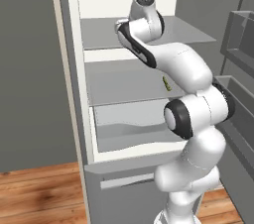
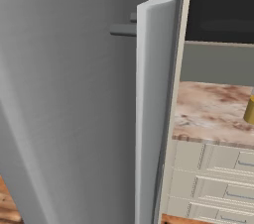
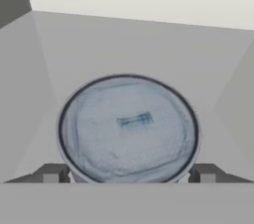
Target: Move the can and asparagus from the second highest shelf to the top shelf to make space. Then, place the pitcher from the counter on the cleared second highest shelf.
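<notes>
Hanging over the round grey metal can (image 3: 128,128) w/ wide-open gripper (image 3: 128,173) holding nothing; thin green asparagus (image 1: 167,84) & yellow pitcher (image 2: 249,109) not moved yet

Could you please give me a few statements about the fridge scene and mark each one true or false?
1. The gripper has its fingers spread on either side of the can. True.
2. The asparagus lies on the top shelf. False: it lies on the second highest shelf, beside the arm.
3. The pitcher stands on the counter. True.
4. The can lies on its side in the hand view. False: its round top faces the camera.
5. The fridge is closed. False: its shelves are exposed in the left base view.
</notes>
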Controlling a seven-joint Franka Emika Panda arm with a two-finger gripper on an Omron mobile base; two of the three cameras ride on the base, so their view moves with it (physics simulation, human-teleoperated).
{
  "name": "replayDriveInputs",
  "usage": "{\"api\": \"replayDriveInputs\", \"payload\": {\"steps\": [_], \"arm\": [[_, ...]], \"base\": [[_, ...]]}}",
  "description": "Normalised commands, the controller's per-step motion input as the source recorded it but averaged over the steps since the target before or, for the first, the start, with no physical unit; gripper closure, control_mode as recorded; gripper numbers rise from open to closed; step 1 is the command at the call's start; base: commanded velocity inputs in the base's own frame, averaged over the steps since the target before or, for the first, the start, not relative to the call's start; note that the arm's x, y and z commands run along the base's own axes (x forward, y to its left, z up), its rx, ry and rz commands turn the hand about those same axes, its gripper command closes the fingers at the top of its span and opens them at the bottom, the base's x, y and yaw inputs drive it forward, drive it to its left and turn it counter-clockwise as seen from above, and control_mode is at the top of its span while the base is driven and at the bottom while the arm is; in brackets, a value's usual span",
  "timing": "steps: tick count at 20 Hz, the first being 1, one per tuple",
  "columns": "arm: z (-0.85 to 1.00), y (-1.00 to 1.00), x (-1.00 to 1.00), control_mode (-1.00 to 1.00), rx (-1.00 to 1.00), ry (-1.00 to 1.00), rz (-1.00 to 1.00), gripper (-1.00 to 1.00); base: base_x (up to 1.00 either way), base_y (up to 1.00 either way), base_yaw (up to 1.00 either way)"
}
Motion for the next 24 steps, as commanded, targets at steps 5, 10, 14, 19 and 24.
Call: {"api": "replayDriveInputs", "payload": {"steps": [5,10,14,19,24], "arm": [[-0.12,0.02,0.86,-1.0,-0.04,0.08,0.0,-1.0],[-0.36,0.12,0.41,-1.0,-0.09,-0.05,-0.02,-1.0],[-0.53,0.13,0.0,-1.0,-0.09,-0.23,-0.07,-1.0],[-0.44,0.03,0.0,-1.0,-0.06,-0.29,-0.1,-1.0],[-0.15,0.0,-0.18,-1.0,-0.02,-0.27,-0.12,-1.0]], "base": [[0.0,0.0,0.0],[0.0,0.0,0.0],[0.0,0.0,0.0],[0.0,0.0,0.0],[0.0,0.0,0.0]]}}
